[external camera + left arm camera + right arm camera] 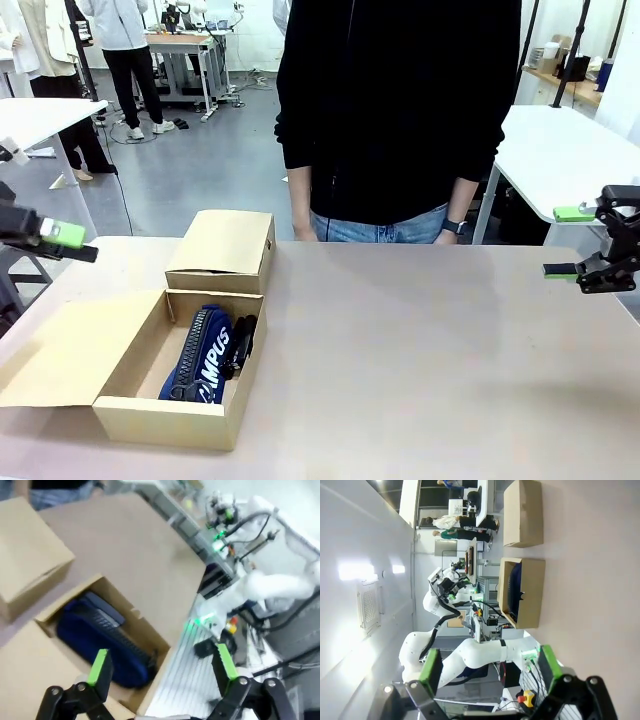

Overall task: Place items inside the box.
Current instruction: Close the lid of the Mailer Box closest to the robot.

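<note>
Green-padded, our left end effector (162,672) and right end effector (572,242) both stand spread and empty at the surface's (430,350) edges, well apart from the box (150,372) holding the pouch (205,355). We judge a careless reach could knock the box's raised flap. Smaller items beside the pouch stay too dark to identify.

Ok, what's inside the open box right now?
The open box holds a navy zip pouch with part of a printed word showing, and a black item beside it. Anything beneath the pouch is covered.
</note>
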Robot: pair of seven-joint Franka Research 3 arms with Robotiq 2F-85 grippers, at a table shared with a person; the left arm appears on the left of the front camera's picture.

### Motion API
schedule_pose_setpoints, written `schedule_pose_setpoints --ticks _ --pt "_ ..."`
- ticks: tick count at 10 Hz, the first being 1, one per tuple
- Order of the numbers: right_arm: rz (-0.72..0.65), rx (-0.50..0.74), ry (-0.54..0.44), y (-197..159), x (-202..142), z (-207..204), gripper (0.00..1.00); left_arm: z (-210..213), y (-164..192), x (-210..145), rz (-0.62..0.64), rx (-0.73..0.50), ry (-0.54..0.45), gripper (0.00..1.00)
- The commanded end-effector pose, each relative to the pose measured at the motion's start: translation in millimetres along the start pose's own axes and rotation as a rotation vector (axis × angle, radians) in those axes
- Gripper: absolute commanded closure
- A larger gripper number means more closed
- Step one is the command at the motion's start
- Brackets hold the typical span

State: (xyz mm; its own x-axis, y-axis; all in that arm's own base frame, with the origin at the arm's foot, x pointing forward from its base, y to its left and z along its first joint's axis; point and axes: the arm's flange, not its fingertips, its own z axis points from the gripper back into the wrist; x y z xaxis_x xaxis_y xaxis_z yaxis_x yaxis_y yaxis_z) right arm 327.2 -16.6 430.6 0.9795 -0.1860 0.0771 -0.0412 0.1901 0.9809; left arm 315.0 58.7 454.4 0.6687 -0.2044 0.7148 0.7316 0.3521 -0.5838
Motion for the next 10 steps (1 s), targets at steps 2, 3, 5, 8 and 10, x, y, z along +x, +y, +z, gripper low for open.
schedule_pose_setpoints --ticks 2,3,5,8,10 --pt "0.003 0.014 -0.004 2.6 0.1 -0.2 0.00 -0.8 8.8 -68.7 -0.924 0.102 -0.251 0.00" --pt "0.003 0.014 -0.004 2.6 0.1 -0.2 0.00 3.0 17.6 -75.2 -1.076 0.110 -0.266 0.00" --pt "0.003 0.014 -0.004 2.6 0.1 -0.2 0.00 7.1 39.1 -93.8 -1.152 0.106 -0.151 0.00" --pt "0.003 0.014 -0.004 2.6 0.1 -0.2 0.00 13.5 51.5 -91.7 -1.170 0.245 -0.075 0.00" --pt "0.003 0.014 -0.004 2.6 0.1 -0.2 0.00 39.3 59.2 -59.3 -1.055 0.106 -0.045 0.00"
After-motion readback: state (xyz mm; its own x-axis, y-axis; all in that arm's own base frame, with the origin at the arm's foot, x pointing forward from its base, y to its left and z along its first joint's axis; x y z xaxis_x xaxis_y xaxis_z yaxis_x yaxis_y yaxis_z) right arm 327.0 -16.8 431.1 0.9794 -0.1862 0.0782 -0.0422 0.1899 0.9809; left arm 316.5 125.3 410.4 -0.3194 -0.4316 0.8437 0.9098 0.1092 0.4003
